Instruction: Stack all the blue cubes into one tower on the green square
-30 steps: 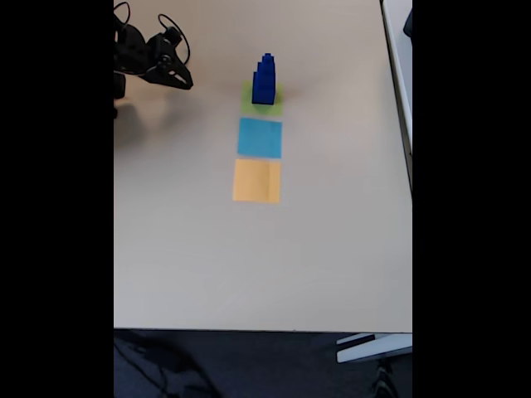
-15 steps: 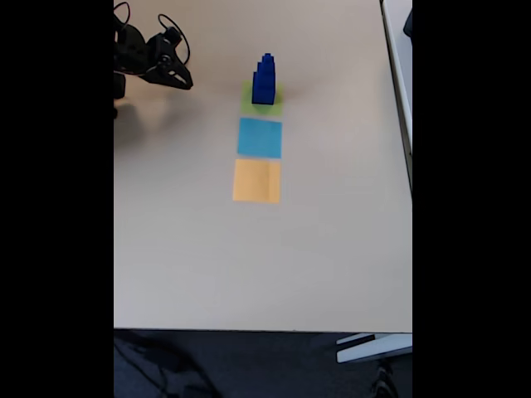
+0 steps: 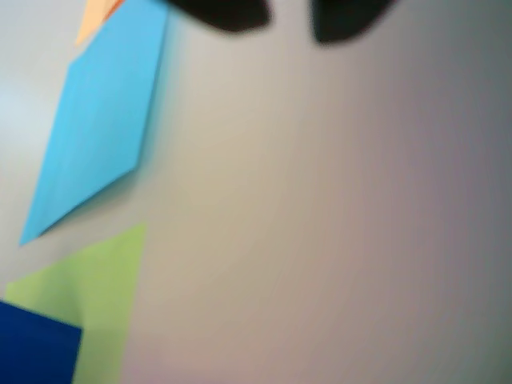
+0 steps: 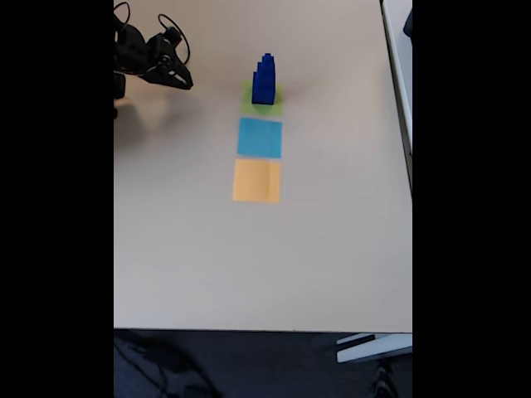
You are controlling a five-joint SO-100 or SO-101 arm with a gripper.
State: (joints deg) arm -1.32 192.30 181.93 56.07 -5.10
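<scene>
Fixed view: blue cubes (image 4: 264, 80) stand stacked on the green square (image 4: 262, 99); tool (image 4: 184, 83) apart, grip unclear.

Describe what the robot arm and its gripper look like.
In the fixed view the arm is black throughout, blocky, with thin black cables looping above it. Its gripper ends in pointed black fingers. The wrist view shows the fingertips as dark, rounded, blurred shapes.

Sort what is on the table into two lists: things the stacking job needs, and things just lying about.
Job:
- blue cubes, stacked in a tower
- green square, under the tower
- gripper, off to the left in the fixed view

Lying about:
- light-blue square
- orange square
</scene>
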